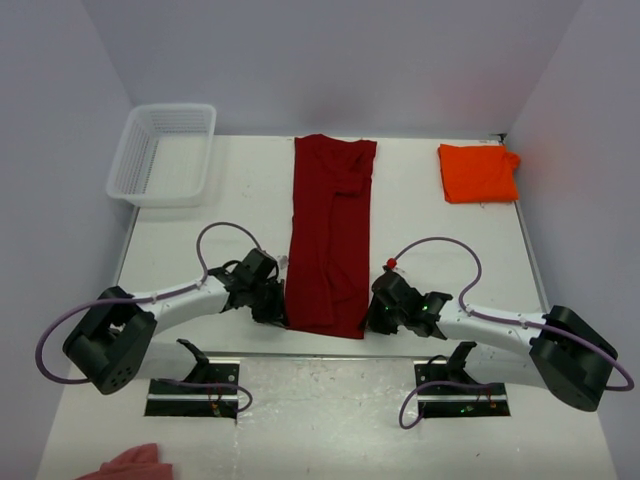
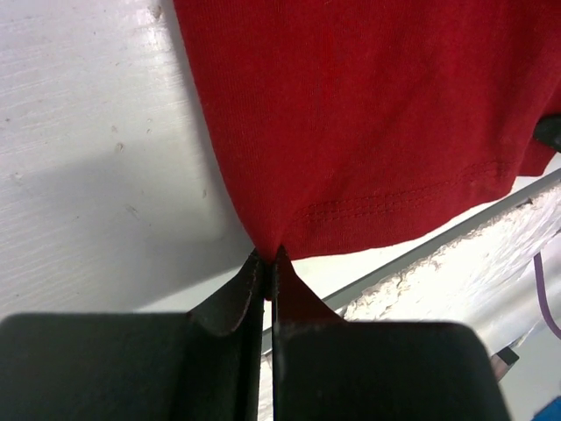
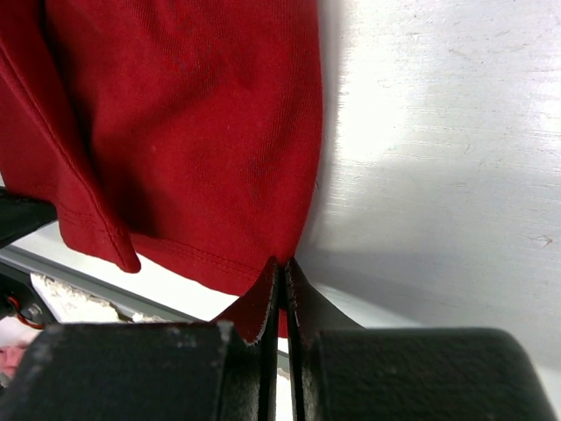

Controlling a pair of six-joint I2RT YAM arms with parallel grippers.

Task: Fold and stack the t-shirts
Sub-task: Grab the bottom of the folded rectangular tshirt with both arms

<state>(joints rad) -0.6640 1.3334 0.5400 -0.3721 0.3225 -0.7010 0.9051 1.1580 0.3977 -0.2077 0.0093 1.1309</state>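
The crimson t-shirt (image 1: 332, 235) is laid as 1 long, narrow folded strip down the centre of the top view, from the upper edge of the desk (image 1: 230, 200) to its lower edge. The lower left corner of the shirt is clamped in the left tool (image 2: 268, 263). The lower right corner is clamped in the right tool (image 3: 282, 266). Both jaw pairs are pressed together on the hem. The orange t-shirt (image 1: 478, 172) is placed folded at the upper right, well apart. A white basket (image 1: 163, 153) is located at the upper left. A pink cloth (image 1: 135, 462) is seen at the lower left edge.
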